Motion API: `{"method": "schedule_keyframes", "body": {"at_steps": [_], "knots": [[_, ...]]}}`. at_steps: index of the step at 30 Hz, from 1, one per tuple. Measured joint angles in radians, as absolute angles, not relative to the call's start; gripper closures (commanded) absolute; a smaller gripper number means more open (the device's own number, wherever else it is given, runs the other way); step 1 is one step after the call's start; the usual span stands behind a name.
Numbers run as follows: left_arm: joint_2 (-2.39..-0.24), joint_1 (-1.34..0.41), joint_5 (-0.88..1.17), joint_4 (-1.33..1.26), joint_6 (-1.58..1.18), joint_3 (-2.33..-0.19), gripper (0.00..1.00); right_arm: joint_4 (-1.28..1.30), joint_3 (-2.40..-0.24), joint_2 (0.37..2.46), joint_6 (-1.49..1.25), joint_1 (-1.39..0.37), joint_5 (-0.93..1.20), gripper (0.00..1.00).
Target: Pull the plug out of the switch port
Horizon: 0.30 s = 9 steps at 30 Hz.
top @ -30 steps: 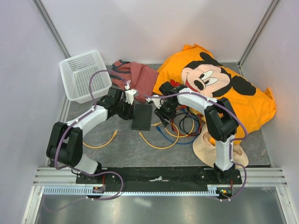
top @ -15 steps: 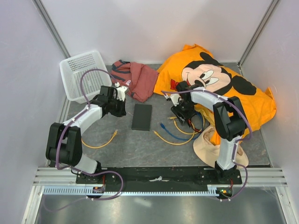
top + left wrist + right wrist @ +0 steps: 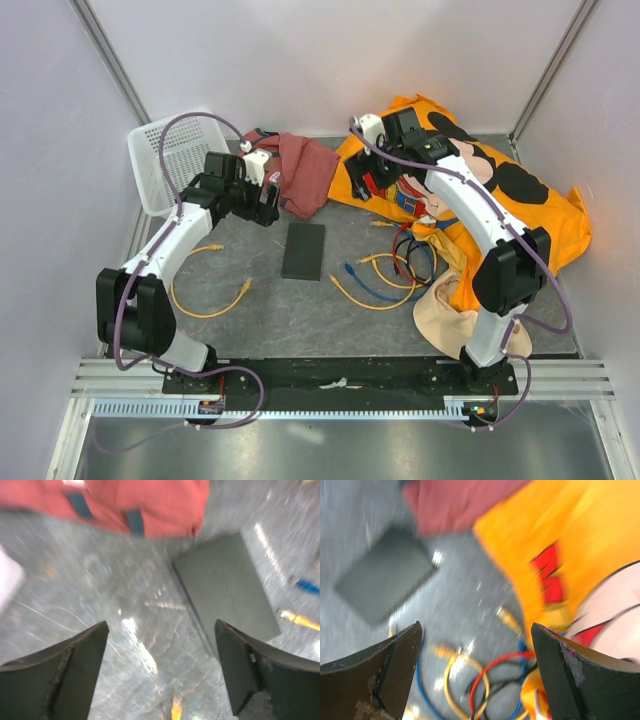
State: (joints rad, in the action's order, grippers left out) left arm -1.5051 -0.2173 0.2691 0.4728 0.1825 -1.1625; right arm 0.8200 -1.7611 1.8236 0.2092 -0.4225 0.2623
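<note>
The switch (image 3: 303,250) lies flat on the grey table (image 3: 260,320), near its middle, between the two arms and touched by neither. In the top view no cable runs into it. The nearest loose ends, a blue plug (image 3: 348,268) and a yellow plug (image 3: 335,282), rest on the table just to its right, apart from the box. They trail into a tangle of cables (image 3: 405,262) beside the orange Mickey Mouse cloth (image 3: 530,225).

The left gripper (image 3: 161,666) hangs over bare table near the red cloth (image 3: 302,170), its fingers (image 3: 75,665) spread wide with nothing between them. The right gripper (image 3: 475,670) hovers above the edge of the orange cloth and the cables, its fingers likewise apart and empty. Both wrist views are blurred.

Judging from this, the pulling step looks finished and the task is at or near its end. The socket edge of the switch is not plainly shown in any view, so this cannot be said for certain. The next move would call for little more than drawing the arms clear without snagging the cables or nudging the switch.
</note>
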Motion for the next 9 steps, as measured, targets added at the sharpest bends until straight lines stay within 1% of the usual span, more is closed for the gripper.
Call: {"method": "schedule_keyframes", "body": {"at_steps": [3,9], "knots": [[-1.504,-0.217,0.269,0.486,0.184,-1.244,0.02,0.751,-1.854,1.834,0.139,-0.435,0.168,0.02],[-1.486,-0.217,0.263,0.493,0.172,-1.343,0.01,0.693,-1.872,1.839,0.097,-0.458,0.066,0.02]]}}
